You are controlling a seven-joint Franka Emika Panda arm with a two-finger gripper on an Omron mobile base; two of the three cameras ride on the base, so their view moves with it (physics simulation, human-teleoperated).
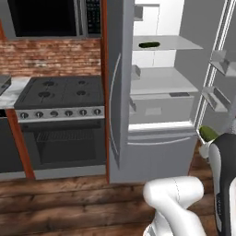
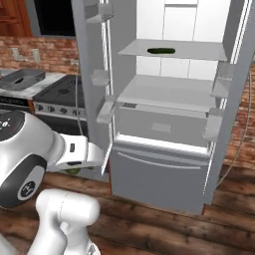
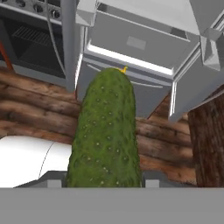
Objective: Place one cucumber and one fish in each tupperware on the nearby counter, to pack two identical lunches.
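Observation:
A bumpy green cucumber (image 3: 106,131) stands up between my fingertips in the hand view, and my gripper (image 3: 104,181) is shut on it. The same cucumber pokes out as a green end (image 1: 208,133) by my arm at the right of the left base view. It also shows as a green sliver (image 2: 74,171) under my hand in the right base view. A second cucumber (image 1: 149,44) (image 2: 161,51) lies on the fridge's upper shelf. One grey tupperware (image 2: 23,77) sits on the marbled counter (image 2: 52,78) left of the stove; the other tub is out of view.
The fridge (image 2: 164,124) stands open ahead, its doors (image 1: 115,92) swung out to both sides, with a closed freezer drawer (image 2: 154,179) below. A black gas stove with an oven (image 1: 62,115) is to the left, under a microwave. Wooden floor (image 1: 69,203) lies between me and them.

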